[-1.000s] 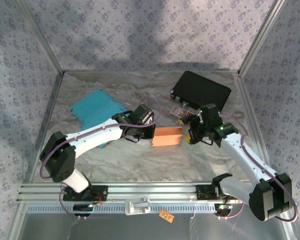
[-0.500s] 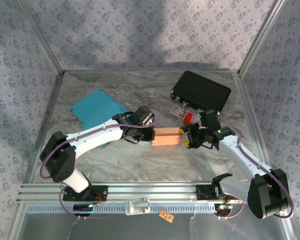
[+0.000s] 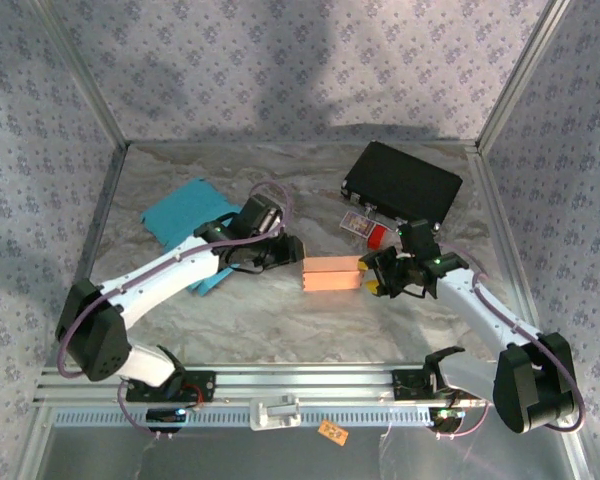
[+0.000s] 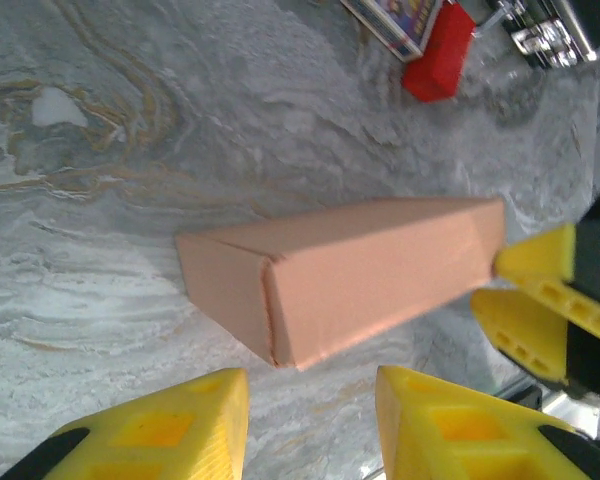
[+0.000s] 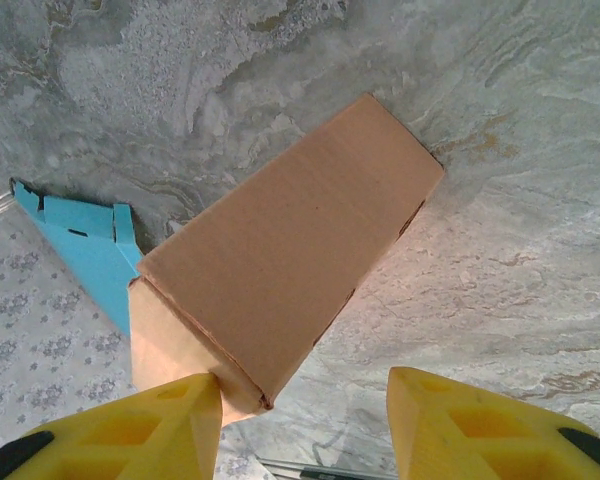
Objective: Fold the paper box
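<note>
The orange paper box [image 3: 331, 274] lies closed on its side at the middle of the marbled table. My left gripper [image 3: 283, 250] hangs just left of it, a short gap away. In the left wrist view the box [image 4: 350, 275] lies ahead of my left gripper [image 4: 310, 425], which is open with bare table between its yellow fingers. My right gripper [image 3: 372, 273] is at the box's right end. In the right wrist view it [image 5: 305, 425] is open, and one fingertip [image 5: 165, 420] touches the near corner of the box [image 5: 290, 250]; the other stands well clear.
A flat blue paper sheet [image 3: 185, 222] lies at the back left under the left arm. A black case [image 3: 402, 180] sits at the back right, with a red block [image 3: 377, 236] and a card pack [image 3: 354, 222] in front of it.
My left gripper has opened and drawn back left off the box. The box, open-topped a second ago, now lies closed. My right gripper has come in to the box's right end and narrowed.
</note>
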`<state>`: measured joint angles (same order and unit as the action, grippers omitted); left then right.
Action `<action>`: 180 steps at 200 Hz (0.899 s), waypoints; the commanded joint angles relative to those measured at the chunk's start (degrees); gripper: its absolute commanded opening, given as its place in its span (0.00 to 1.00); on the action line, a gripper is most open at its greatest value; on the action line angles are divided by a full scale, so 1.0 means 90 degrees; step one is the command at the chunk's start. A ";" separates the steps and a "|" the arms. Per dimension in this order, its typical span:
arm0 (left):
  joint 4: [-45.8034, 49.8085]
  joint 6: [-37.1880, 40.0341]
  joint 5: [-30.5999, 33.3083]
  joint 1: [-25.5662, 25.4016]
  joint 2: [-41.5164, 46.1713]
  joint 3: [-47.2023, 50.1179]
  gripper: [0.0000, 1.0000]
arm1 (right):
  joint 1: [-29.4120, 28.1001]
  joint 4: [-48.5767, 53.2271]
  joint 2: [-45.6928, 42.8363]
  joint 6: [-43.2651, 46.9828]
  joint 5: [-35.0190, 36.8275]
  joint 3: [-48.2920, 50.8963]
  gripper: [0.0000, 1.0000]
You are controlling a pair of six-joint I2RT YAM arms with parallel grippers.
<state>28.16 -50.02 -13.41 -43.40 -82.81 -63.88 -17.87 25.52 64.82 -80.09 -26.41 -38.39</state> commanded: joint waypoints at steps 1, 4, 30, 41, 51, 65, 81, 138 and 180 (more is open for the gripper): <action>-0.0299 -0.0233 -0.0599 0.0044 -0.0404 0.0075 0.38 | 0.0032 0.0649 0.0185 0.0101 0.0176 0.0057 0.48; -0.0351 -0.0233 -0.0636 0.0043 -0.0440 0.0078 0.38 | 0.0024 0.0656 0.0195 0.0109 0.0172 0.0057 0.48; -0.0602 -0.0243 -0.0862 0.0037 -0.0752 0.0101 0.37 | 0.0025 0.0691 0.0218 0.0152 0.0172 0.0028 0.48; -0.0628 -0.0226 -0.0876 0.0028 -0.0806 0.0147 0.36 | 0.0024 0.0690 0.0220 0.0155 0.0171 0.0028 0.48; -0.0652 -0.0224 -0.0878 0.0032 -0.0829 0.0241 0.34 | 0.0022 0.0707 0.0220 0.0164 0.0181 0.0023 0.48; -0.0742 -0.0248 -0.0892 0.0027 -0.0814 0.0428 0.28 | 0.0028 0.0724 0.0224 0.0168 0.0181 0.0028 0.48; -0.0838 -0.0253 -0.0917 0.0023 -0.0800 0.0616 0.22 | 0.0023 0.0745 0.0220 0.0163 0.0207 0.0018 0.48; -0.0854 -0.0127 -0.0849 -0.0109 -0.0773 0.0867 0.16 | -0.0002 0.0849 0.0163 0.0182 0.0324 -0.0204 0.48; -0.0754 0.0035 -0.0644 -0.0223 -0.0685 0.0797 0.16 | -0.0159 0.1176 -0.0151 0.0200 0.0605 -0.0797 0.54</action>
<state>17.06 -51.72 -21.30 -44.12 -88.92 -57.91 -18.22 30.48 65.28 -78.94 -24.16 -41.50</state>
